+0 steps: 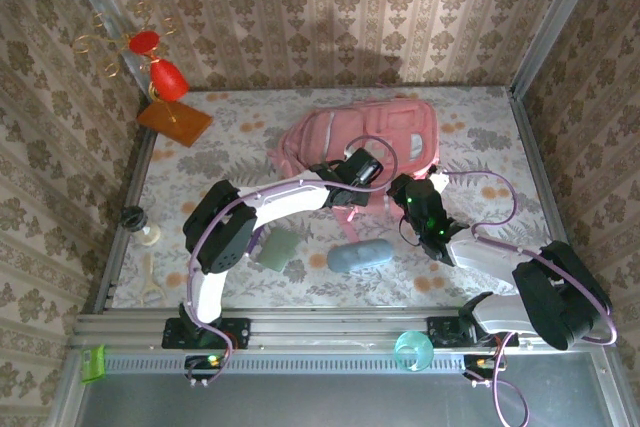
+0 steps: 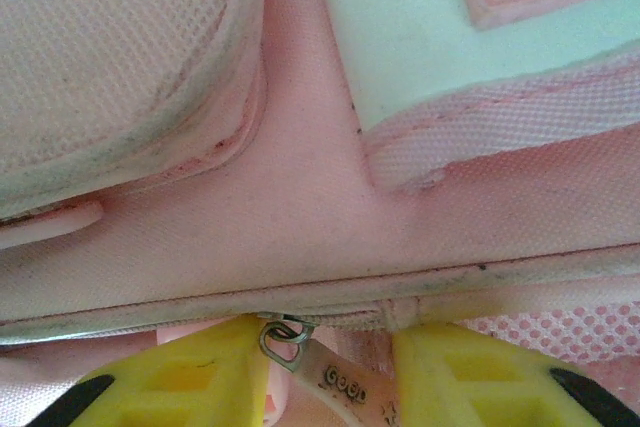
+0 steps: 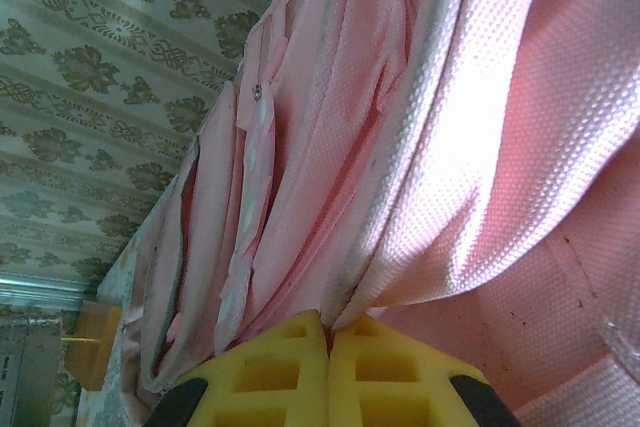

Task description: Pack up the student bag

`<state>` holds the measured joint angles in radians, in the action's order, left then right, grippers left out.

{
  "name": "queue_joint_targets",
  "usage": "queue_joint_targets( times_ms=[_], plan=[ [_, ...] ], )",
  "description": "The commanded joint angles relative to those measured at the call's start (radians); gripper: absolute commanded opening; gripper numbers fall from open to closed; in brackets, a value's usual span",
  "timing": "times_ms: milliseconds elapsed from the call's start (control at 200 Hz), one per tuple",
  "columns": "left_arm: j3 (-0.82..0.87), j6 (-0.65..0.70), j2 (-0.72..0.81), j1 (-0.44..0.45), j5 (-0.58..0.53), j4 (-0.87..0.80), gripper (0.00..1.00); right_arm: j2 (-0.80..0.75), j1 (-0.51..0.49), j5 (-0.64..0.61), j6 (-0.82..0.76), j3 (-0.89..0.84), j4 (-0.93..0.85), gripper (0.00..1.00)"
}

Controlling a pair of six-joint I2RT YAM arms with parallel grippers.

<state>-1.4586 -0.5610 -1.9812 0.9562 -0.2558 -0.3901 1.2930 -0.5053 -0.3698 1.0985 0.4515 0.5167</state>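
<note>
The student bag [image 1: 360, 137] lies mid-table, toward the far wall. My right gripper [image 3: 328, 342] is clamped tight on a fold of its pink fabric. My left gripper [image 2: 330, 339] stands narrowly parted, fingers flanking the zipper pull [image 2: 332, 377].

Soft pink student bag [image 1: 350, 132], lying flat

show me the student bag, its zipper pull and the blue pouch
student bag [image 1: 360, 132], top external view, on the pink fabric of its main body
zipper pull [image 2: 330, 375], left wrist view, on its flat tab
blue pouch [image 1: 360, 256], top external view, on the middle of its body
</note>
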Motion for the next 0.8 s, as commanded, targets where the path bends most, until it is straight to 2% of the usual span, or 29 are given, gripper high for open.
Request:
queue_joint_targets(
  times_ms=[0,325,615,685,795],
  plan=[
    [0.024,0.004,0.03,-0.013,-0.011,0.009,0.33,-0.029,0.005,-0.014,-0.023,0.0,0.072,0.0],
    [0.098,-0.068,0.033,-0.024,0.051,0.092,0.26,-0.027,0.01,-0.013,-0.018,-0.008,0.076,0.0],
    [0.177,-0.121,0.041,-0.024,0.03,0.17,0.3,-0.022,0.01,-0.007,-0.014,-0.009,0.078,0.0],
    [0.187,-0.122,0.043,-0.024,0.021,0.185,0.26,-0.02,0.009,-0.013,-0.015,-0.009,0.077,0.0],
    [0.209,-0.121,0.054,-0.026,0.013,0.208,0.16,-0.022,0.018,-0.018,-0.023,-0.011,0.071,0.0]
  ],
)
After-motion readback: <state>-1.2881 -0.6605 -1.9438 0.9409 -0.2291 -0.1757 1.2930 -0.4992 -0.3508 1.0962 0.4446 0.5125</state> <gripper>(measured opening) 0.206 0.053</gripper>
